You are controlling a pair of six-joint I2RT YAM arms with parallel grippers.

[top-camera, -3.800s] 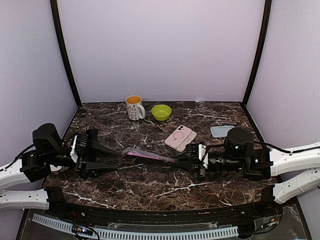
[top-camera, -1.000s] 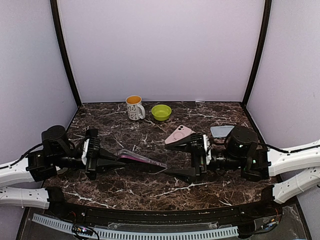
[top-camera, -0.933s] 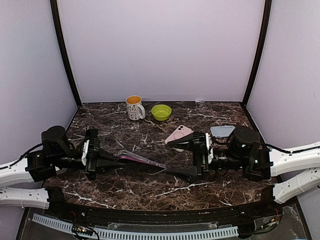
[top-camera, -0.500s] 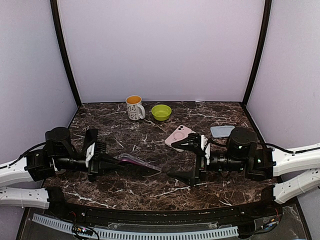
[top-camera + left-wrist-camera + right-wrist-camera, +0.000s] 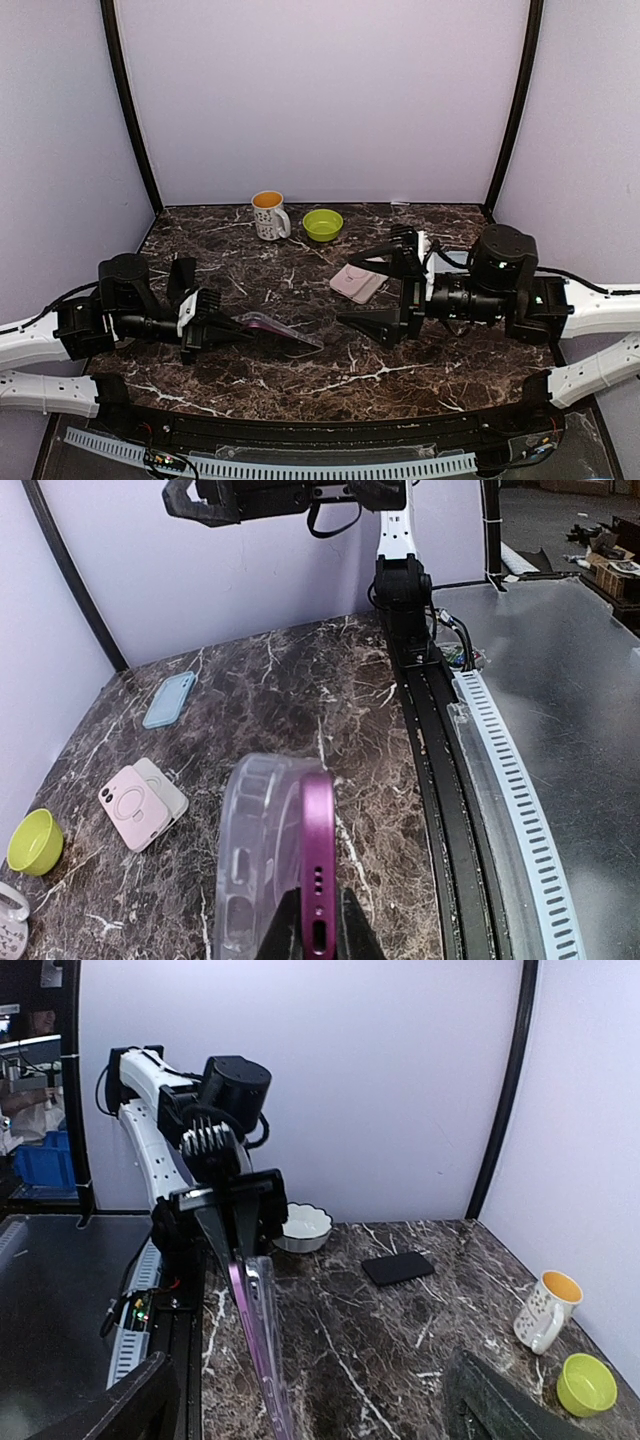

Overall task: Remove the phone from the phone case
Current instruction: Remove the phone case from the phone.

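The dark marble table [image 5: 300,385] spreads before me, with my two arms reaching toward each other across its near half. My right gripper [image 5: 347,290] is spread wide and holds nothing. In the top view one finger [image 5: 385,250] sits above the other, and the wrist camera shows both far apart at the frame's lower corners. My left gripper [image 5: 215,328] is clamped on one end of the magenta phone [image 5: 272,323], which sticks out toward the right arm above the table's middle. My left fingers [image 5: 362,948] pinch the phone's bottom edge, port facing the wrist camera. The clear phone case [image 5: 250,850] is on the phone but bulges away from it along one side. Its free end is near my right gripper's lower fingertip, not touching it.

A white spotted mug [image 5: 268,215] stands at the back of the table, with a small lime-green bowl [image 5: 322,224] just beside it on the right. A pink case with a ring mark [image 5: 133,805] lies flat on the table over a paler slab, under my right gripper in the top view. A pale blue case [image 5: 168,698] lies flat farther toward the right edge. The right wrist view also shows a white scalloped bowl [image 5: 303,1226] and a flat black phone [image 5: 398,1267] at the table's left side.
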